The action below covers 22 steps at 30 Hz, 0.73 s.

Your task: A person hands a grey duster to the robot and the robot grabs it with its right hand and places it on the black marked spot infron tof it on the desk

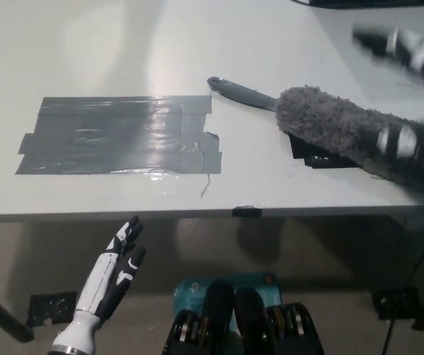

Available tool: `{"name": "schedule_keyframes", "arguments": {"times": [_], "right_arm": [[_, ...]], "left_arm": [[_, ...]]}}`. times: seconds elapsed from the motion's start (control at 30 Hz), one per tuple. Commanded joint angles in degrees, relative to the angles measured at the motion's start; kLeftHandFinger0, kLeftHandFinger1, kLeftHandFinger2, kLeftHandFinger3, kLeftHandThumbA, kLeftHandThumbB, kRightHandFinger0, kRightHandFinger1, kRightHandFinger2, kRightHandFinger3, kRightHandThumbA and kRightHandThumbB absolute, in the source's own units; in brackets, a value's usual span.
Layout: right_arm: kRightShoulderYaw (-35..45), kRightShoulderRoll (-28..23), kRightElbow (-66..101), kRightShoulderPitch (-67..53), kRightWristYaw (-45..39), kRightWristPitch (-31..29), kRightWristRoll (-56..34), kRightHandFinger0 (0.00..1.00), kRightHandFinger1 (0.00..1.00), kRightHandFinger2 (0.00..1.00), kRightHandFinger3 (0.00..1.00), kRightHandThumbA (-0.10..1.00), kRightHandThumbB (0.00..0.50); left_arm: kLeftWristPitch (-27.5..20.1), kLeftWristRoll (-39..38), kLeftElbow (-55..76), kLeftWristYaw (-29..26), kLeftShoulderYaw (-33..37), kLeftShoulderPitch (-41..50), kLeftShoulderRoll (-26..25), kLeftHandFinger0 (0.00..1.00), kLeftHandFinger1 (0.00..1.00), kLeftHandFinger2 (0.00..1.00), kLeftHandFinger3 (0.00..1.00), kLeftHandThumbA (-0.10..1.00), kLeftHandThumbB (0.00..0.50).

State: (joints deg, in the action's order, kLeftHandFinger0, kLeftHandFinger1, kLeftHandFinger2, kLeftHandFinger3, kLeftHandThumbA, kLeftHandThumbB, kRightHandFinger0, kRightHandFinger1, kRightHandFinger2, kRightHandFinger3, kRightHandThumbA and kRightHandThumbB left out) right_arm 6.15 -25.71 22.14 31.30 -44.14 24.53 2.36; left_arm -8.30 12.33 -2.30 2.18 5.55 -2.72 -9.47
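Observation:
The grey fluffy duster lies on the white desk at the right, its grey handle pointing up-left. Its head covers most of a small black marked patch. My black right hand is a motion blur at the right edge, over the far right end of the duster's head, fingers spread apart and holding nothing. My white left hand hangs open below the desk's front edge at lower left.
A large patch of shiny grey tape strips covers the desk's left-middle part. A small black clip sits on the front edge. Under the desk are a blue item and a black floor bracket.

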Motion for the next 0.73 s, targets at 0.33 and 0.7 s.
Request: {"name": "schedule_keyframes", "arguments": {"times": [0.33, 0.7], "right_arm": [[3.28, 24.95, -6.54, -30.76, 17.68, -22.67, -3.11, 1.0, 1.0, 1.0, 1.0, 1.0, 0.239], [2.81, 24.05, -21.01, -31.48, 19.99, -29.46, -2.19, 1.0, 1.0, 1.0, 1.0, 1.0, 0.193]], "left_arm": [[-5.36, -1.28, -0.89, -0.38, -0.08, 3.74, -0.03, 1.0, 1.0, 1.0, 1.0, 1.0, 0.184], [-4.9, -1.01, -0.76, -0.17, 0.48, 3.67, 0.68, 1.0, 1.0, 1.0, 1.0, 1.0, 0.179]]}}
